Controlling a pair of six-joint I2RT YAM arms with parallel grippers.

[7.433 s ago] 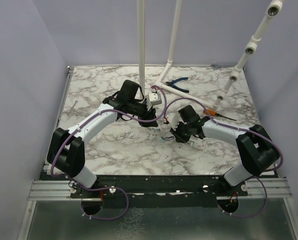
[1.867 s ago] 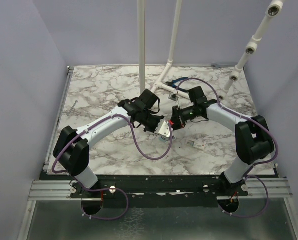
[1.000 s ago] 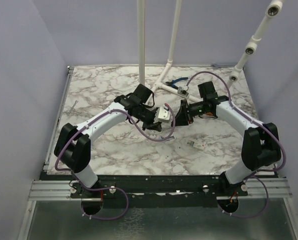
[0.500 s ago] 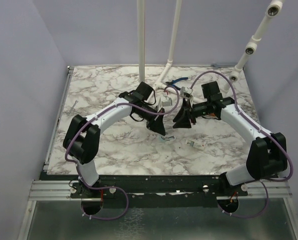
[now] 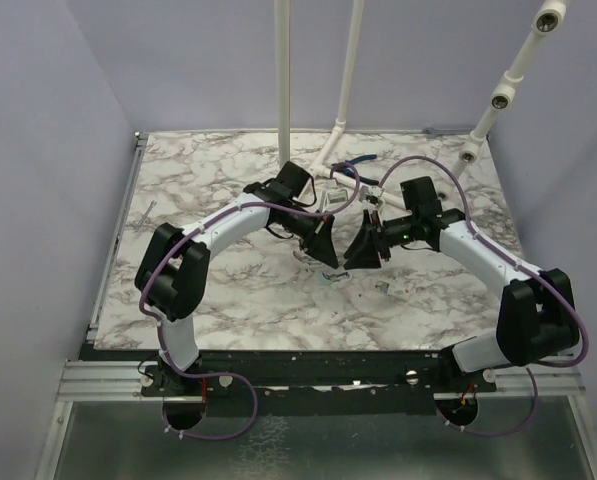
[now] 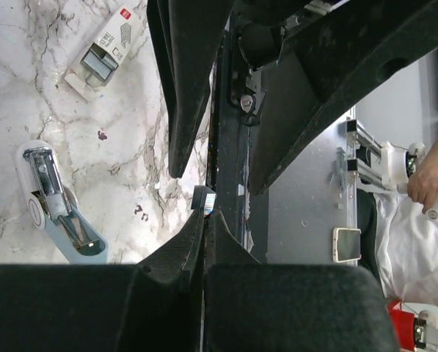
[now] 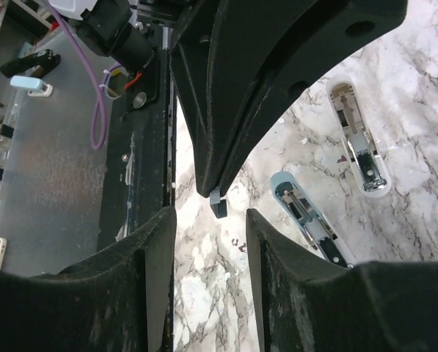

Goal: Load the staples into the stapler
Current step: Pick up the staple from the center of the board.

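The stapler (image 6: 53, 209) lies opened flat on the marble table, pale blue base and white top with metal inner parts showing; the right wrist view has it as well (image 7: 307, 220), and from above it is a pale speck (image 5: 323, 279). My left gripper (image 6: 204, 218) is shut on a short strip of staples (image 6: 203, 199), hanging over the table to the right of the stapler. My right gripper (image 7: 210, 220) stands open directly facing it, the staples (image 7: 219, 202) just beyond its fingertips and untouched. From above, the left gripper (image 5: 325, 258) and right gripper (image 5: 356, 262) nearly meet.
A small staple box (image 6: 105, 48) lies on the table past the stapler, right of the grippers from above (image 5: 398, 288). Blue-handled pliers (image 5: 356, 165) and white pipe frame legs (image 5: 328, 160) stand at the back. The table's front edge and black rail are well in front of the grippers.
My right gripper's jaws have opened and stand apart from the staples. Both grippers have swung to face each other. The left has shut.
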